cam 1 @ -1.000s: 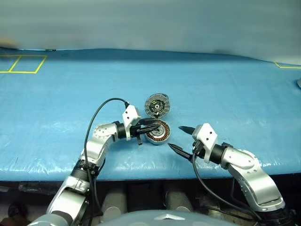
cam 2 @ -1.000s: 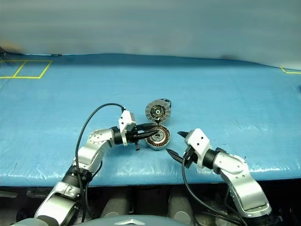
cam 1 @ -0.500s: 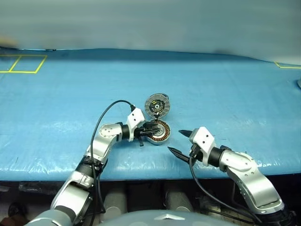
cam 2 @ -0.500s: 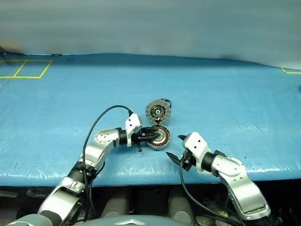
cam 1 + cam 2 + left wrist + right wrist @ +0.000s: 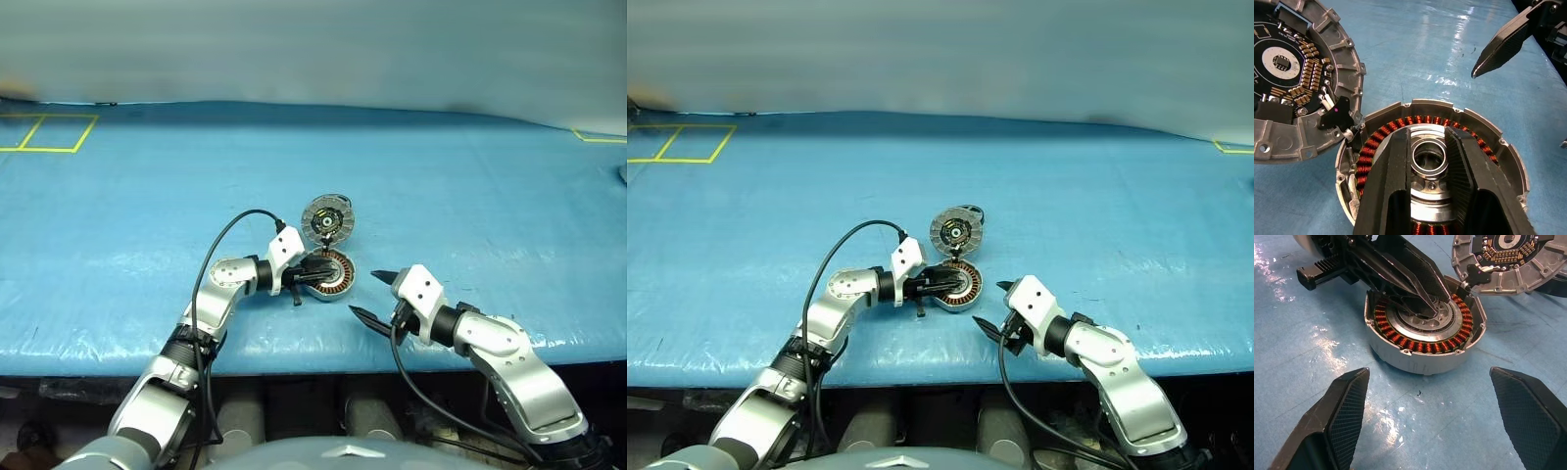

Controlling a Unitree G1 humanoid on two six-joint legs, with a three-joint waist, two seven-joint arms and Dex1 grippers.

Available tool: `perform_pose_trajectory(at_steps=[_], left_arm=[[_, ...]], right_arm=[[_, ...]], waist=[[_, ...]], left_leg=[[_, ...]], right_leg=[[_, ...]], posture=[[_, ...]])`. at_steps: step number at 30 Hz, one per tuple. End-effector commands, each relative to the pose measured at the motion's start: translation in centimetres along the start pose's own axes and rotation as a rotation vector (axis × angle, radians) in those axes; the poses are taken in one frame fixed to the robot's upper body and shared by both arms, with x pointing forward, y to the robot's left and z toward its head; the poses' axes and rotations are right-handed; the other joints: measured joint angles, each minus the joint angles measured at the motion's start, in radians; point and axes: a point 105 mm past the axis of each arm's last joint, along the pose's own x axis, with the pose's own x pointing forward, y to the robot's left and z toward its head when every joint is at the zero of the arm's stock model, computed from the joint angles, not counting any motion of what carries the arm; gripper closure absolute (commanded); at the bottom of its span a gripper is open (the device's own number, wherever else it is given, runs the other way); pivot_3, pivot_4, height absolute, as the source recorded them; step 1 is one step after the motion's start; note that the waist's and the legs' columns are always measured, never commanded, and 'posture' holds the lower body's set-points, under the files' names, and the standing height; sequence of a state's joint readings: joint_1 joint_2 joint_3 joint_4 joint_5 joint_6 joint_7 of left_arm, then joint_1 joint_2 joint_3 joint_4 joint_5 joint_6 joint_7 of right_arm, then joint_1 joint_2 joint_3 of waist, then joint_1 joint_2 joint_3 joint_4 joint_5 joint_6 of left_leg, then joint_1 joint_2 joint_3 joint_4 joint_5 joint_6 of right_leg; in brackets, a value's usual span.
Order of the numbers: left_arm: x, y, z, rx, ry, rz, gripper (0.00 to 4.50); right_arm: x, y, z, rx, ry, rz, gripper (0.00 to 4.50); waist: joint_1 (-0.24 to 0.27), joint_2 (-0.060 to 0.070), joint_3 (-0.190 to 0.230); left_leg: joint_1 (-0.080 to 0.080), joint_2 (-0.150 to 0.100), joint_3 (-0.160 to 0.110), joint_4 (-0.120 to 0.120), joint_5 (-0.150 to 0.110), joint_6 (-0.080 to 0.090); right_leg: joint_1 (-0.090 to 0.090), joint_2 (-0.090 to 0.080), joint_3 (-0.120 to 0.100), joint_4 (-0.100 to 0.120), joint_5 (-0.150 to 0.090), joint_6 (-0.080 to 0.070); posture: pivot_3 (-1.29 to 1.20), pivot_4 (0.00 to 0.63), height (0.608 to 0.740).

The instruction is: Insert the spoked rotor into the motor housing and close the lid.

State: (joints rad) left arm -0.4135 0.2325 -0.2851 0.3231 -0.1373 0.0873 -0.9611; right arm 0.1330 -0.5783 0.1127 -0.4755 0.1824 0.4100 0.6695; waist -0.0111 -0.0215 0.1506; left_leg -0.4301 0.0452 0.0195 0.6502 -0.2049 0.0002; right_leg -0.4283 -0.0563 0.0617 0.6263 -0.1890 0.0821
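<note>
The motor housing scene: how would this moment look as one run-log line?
left tool: over motor housing centre, around silver hub ring | right tool: open, near housing, holding nothing | lid: swung open, circuit face up | blue table

The motor housing (image 5: 1425, 340) is matt cast grey metal around glossy copper windings (image 5: 1371, 147). The blue surface (image 5: 470, 186) looks like shiny plastic sheeting. Gripper fingers (image 5: 1344, 416) are black, cross-hatched.

Even, bright overhead light is falling on the blue desk (image 5: 470, 186); white glare is streaking its glossy cover in both wrist views. The far background is blurring softly; shadows are lying short and faint.
</note>
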Motion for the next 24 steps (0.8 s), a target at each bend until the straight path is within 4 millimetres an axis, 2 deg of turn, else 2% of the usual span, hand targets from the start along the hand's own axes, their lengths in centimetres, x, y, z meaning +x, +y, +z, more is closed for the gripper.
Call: perform_pose_trajectory(at_steps=[1,18,24], left_arm=[[0.36,-0.05,0.58,0.014,-0.015,-0.013,3.82],[0.19,-0.36,0.9,-0.011,-0.04,-0.035,3.82],[0.18,0.29,0.82,0.026,-0.034,0.021,1.82]], right_arm=[[-0.01,-0.3,0.91,-0.035,-0.034,-0.012,0.35],[0.32,-0.87,0.88,-0.064,-0.035,-0.032,0.35],[0.36,-1.02,0.9,-0.074,-0.034,-0.041,0.35]], waist=[[0.0,0.0,0.0],[0.0,0.0,0.0],[0.0,0.0,0.0]], left_leg=[[0.0,0.0,0.0,0.0,0.0,0.0],[0.0,0.0,0.0,0.0,0.0,0.0],[0.0,0.0,0.0,0.0,0.0,0.0]], right_leg=[[0.0,0.0,0.0,0.0,0.0,0.0],[0.0,0.0,0.0,0.0,0.0,0.0],[0.0,0.0,0.0,0.0,0.0,0.0]], posture=[[0.0,0.15,0.74],[0.0,0.15,0.74],[0.0,0.15,0.74]])
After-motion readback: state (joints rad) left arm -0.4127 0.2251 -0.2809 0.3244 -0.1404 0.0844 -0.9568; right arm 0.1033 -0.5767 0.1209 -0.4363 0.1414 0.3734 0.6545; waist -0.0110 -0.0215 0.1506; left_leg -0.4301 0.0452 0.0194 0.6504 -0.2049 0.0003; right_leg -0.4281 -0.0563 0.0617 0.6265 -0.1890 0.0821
